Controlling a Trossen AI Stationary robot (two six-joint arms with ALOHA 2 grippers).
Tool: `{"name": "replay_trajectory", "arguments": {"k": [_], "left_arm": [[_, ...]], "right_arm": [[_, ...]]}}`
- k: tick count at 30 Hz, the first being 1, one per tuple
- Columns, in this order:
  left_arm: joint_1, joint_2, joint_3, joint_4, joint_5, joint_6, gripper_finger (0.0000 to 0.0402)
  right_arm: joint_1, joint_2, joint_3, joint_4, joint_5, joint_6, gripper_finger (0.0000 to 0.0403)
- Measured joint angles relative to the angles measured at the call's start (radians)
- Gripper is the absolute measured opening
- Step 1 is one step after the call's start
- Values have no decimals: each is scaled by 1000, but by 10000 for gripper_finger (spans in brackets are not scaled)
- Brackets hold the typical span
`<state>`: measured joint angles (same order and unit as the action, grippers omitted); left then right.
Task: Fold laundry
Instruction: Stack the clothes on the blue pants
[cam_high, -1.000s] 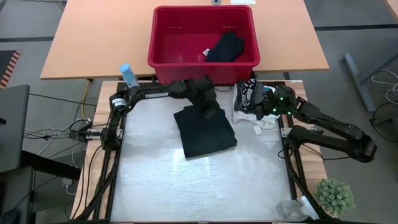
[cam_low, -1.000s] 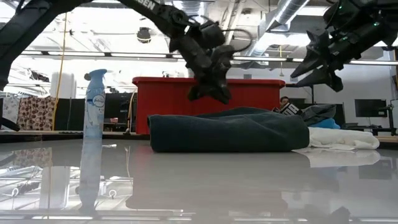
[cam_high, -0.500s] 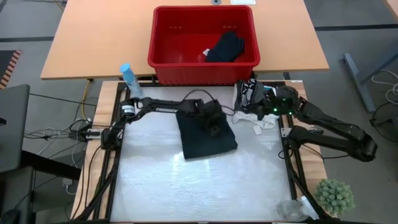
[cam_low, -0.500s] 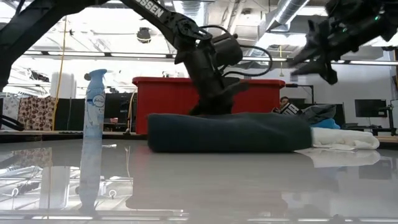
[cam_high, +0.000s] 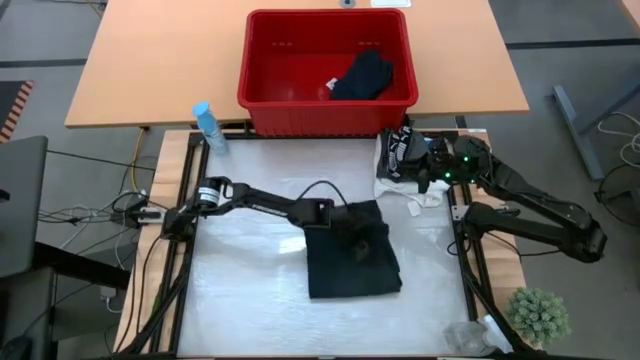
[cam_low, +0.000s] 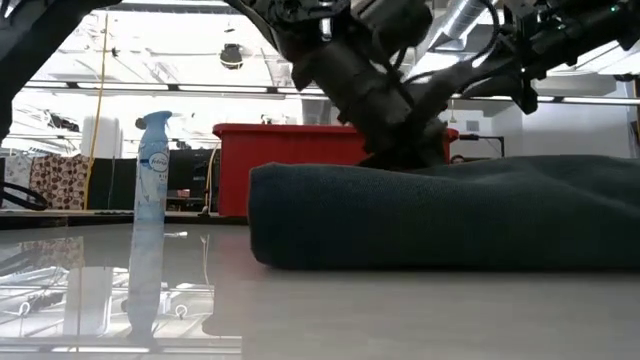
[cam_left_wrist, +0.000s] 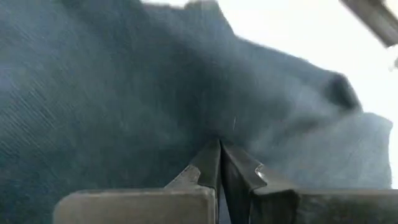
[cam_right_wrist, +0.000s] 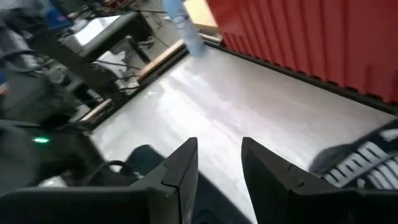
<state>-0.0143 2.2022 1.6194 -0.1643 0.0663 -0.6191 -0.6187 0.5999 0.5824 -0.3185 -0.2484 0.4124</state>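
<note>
Pressing down with the left gripper (cam_high: 362, 237), jaws pinched fully together on a pucker of the folded dark grey garment (cam_high: 352, 262), right of centre in the high view. Lying directly beneath and around that claw, the garment running its long axis from upper centre toward the lower edge of the frame, slightly tilted. Filling the left wrist view with blue-grey cloth (cam_left_wrist: 124, 93), the fingertips (cam_left_wrist: 219, 163) meeting in a fold of it. Sitting far nearer to this piece than the right arm is, so any drag or release here falling to the left, by my judgement.

Hovering at the upper right of the high view, the right gripper (cam_high: 428, 168), jaws parted about halfway and holding nothing, above the white lacy-textured garment (cam_high: 402, 160). Waiting in the red basket (cam_high: 262, 60) at upper centre, one black garment (cam_high: 363, 75).

Differing from a second earlier: the grey garment now lying lower and further right in the high view, and looming much larger in the low view, with the left claw having closed from partly open.
</note>
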Motion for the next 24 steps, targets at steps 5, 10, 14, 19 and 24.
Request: {"name": "replay_trajectory", "arguments": {"k": [5,10,14,19,24], "left_arm": [[30,-65,66,15,-23,-16,0],[103,-136,110,-11,-24,-3,7],[201,-213,152,-15,-45,79,33],[342,-224,159,-32,164,57,92],[463,-165,160,-11,328,25,160]], "right_arm": [[-38,3,0,-110,149,92,148],[-84,36,0,-163,235,162,147],[-136,79,0,-208,263,184,142],[-186,145,0,-189,233,149,137],[-223,192,0,-115,171,122,144]]}}
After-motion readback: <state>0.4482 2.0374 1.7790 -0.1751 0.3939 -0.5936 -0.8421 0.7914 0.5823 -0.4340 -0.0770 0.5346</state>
